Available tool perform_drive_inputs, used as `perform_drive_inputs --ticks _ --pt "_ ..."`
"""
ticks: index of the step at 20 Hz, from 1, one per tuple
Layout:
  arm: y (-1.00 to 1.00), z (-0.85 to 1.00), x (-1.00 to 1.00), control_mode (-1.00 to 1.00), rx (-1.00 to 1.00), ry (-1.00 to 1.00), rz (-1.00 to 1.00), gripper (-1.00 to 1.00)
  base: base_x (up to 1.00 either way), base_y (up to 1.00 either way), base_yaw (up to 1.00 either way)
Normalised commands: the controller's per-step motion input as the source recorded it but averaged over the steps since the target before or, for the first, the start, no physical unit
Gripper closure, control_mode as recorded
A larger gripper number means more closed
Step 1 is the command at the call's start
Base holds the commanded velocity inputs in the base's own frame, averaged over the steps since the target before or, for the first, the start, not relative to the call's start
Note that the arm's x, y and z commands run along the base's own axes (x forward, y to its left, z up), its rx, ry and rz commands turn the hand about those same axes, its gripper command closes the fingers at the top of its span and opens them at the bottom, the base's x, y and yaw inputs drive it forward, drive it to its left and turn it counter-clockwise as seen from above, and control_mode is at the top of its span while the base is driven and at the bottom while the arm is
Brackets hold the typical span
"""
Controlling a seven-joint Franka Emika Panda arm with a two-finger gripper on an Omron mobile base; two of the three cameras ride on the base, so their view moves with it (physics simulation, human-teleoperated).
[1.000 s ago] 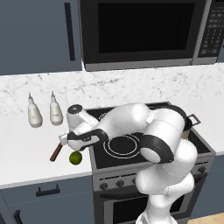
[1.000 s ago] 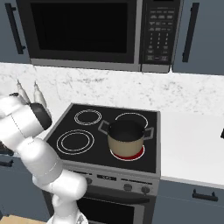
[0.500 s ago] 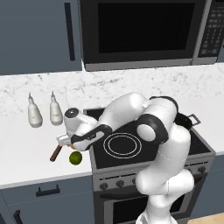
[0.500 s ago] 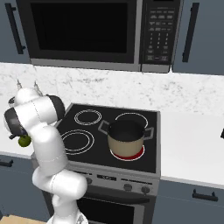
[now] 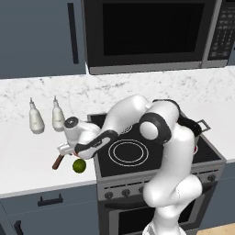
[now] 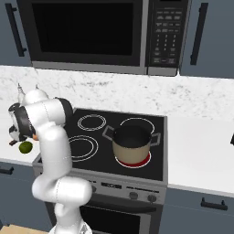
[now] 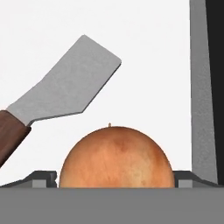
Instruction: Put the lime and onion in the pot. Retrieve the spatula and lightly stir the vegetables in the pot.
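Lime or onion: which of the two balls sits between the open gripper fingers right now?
The onion, the orange-tan ball, sits between the gripper fingertips beside the spatula. The green lime lies apart.

A white counter (image 5: 27,160) ran left of the stove (image 5: 151,151). On it lay the lime (image 5: 79,165), the spatula (image 7: 57,94) and the onion (image 7: 116,157), close together. Two white bottles (image 5: 45,117) stood farther back. The pot (image 6: 131,144) sat on the stove's burner.

Glossy white rounded arm (image 5: 137,110), dark joint bands, grey-capped hand (image 5: 69,146)
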Motion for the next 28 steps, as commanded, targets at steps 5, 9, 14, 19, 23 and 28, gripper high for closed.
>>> perform_drive_inputs --ticks 5,9,14,19,23,28 --pt "0.0 -0.16 0.0 -1.0 -0.01 -0.03 0.0 1.0 0.0 0.0 0.0" --pt "-0.16 0.04 -0.04 -1.0 0.0 -0.11 0.0 1.0 0.0 0.0 0.0" --pt "-0.52 0.82 -0.51 -1.0 0.04 -0.29 0.0 1.0 0.0 0.0 0.0" --pt "-0.71 1.0 -0.72 -1.0 0.21 -0.24 -0.01 1.0 0.0 0.0 0.0" --pt "-0.71 1.0 -0.5 -1.0 0.23 -0.06 -0.05 1.0 0.0 0.0 0.0" --pt "-0.65 1.0 -0.14 -1.0 0.18 0.0 -0.07 1.0 0.0 0.0 0.0"
